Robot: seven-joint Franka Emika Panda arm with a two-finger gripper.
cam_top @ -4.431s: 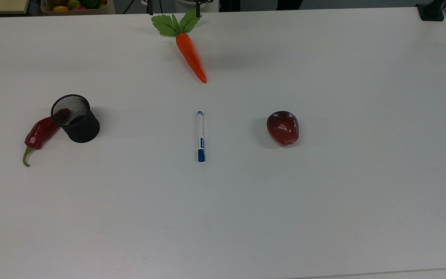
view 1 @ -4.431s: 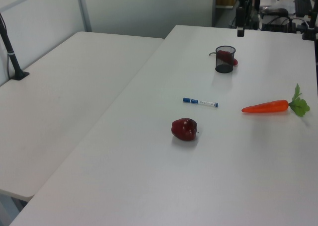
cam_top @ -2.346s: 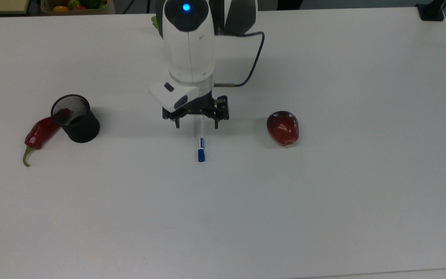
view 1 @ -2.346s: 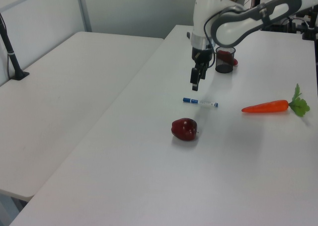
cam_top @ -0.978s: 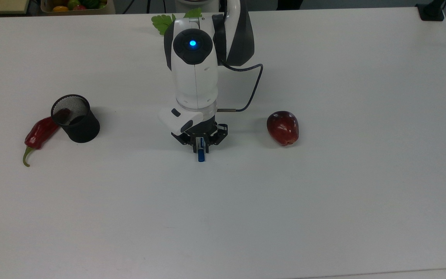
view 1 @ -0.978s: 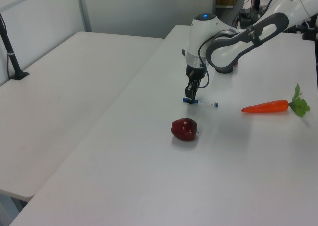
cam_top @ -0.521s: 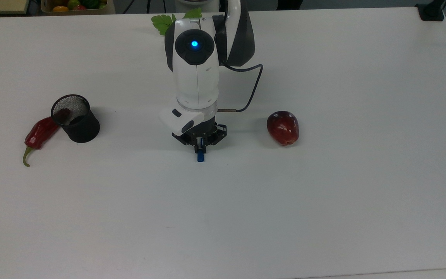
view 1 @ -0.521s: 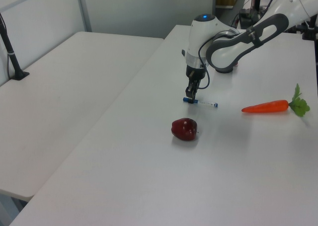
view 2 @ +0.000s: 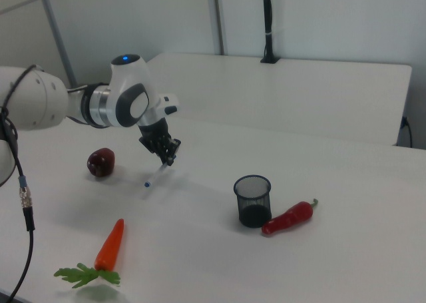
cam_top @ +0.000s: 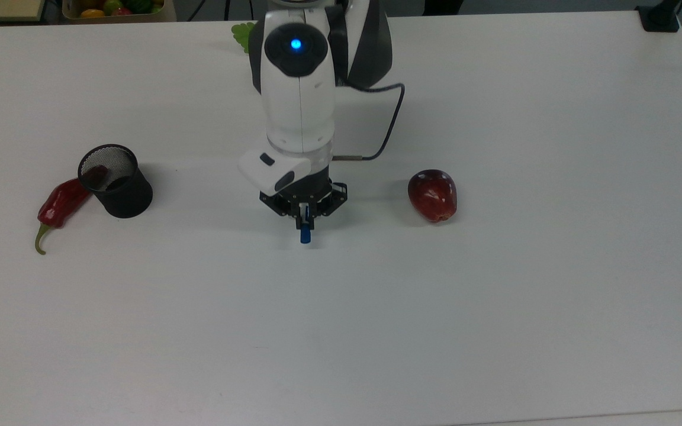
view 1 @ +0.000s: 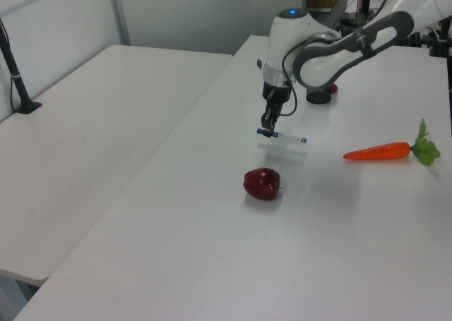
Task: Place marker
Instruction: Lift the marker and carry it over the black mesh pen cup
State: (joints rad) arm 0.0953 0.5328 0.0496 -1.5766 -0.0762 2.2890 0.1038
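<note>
My gripper [cam_top: 305, 220] is shut on the marker [cam_top: 305, 235], a slim white pen whose blue cap sticks out below the fingers in the top view. In the left view the marker [view 1: 289, 137] hangs nearly level a little above the table, with its shadow beneath it, held near its blue end by the gripper [view 1: 267, 129]. The right view shows the marker [view 2: 154, 176] slanting down from the gripper [view 2: 170, 160]. The white arm covers most of the pen in the top view.
A black mesh cup [cam_top: 117, 182] stands at the top view's left with a red chili pepper [cam_top: 60, 204] against it. A dark red apple [cam_top: 433, 195] lies to the top view's right of the gripper. The carrot [view 1: 378, 152] lies behind the arm.
The gripper came down over the marker, shut on it near the blue-capped end, and has now raised it off the table. The other objects stayed put.
</note>
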